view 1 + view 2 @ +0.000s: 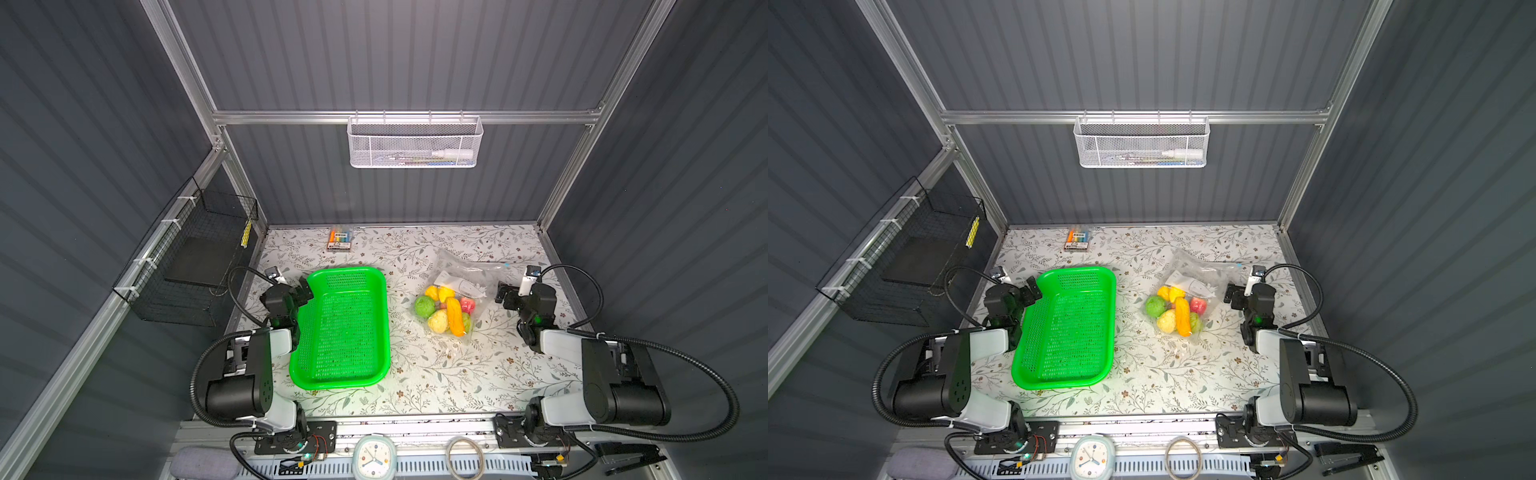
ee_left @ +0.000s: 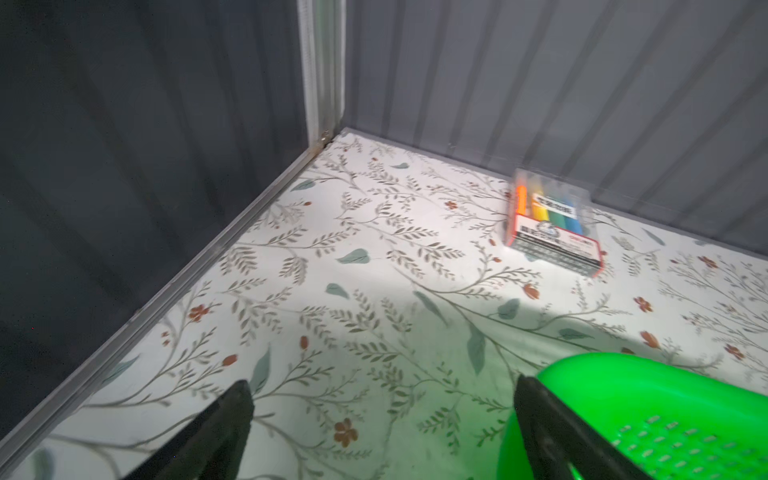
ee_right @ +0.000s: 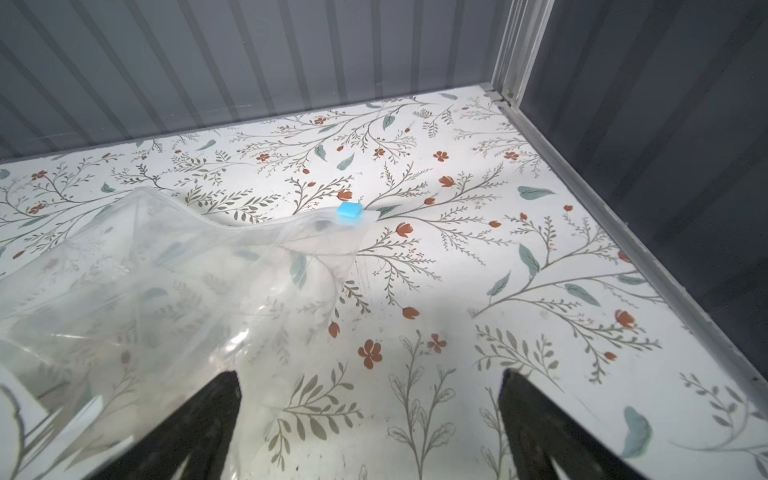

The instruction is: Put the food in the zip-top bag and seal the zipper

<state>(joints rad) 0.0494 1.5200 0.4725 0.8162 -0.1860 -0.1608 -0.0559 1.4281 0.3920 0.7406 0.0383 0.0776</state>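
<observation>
The zip-top bag [image 1: 471, 270] [image 1: 1202, 270] lies on the right half of the table. The food [image 1: 446, 309] [image 1: 1177, 309], several green, yellow, red and orange toy pieces, is bunched inside its near end. The zipper's light-blue slider [image 1: 507, 264] [image 3: 349, 210] sits at the bag's far right corner. My right gripper [image 1: 500, 293] [image 3: 370, 375] stands open just right of the bag, one finger over the clear plastic [image 3: 166, 291], holding nothing. My left gripper [image 1: 302, 293] [image 2: 384, 384] is open at the far left corner of the green tray [image 1: 345, 272] [image 2: 623, 374], which holds no food.
A box of coloured markers [image 1: 340, 239] [image 2: 552, 224] lies by the back wall. A white mesh basket [image 1: 415, 143] hangs on the back wall and a black wire basket [image 1: 195, 257] on the left wall. A clock [image 1: 374, 457] sits on the front rail.
</observation>
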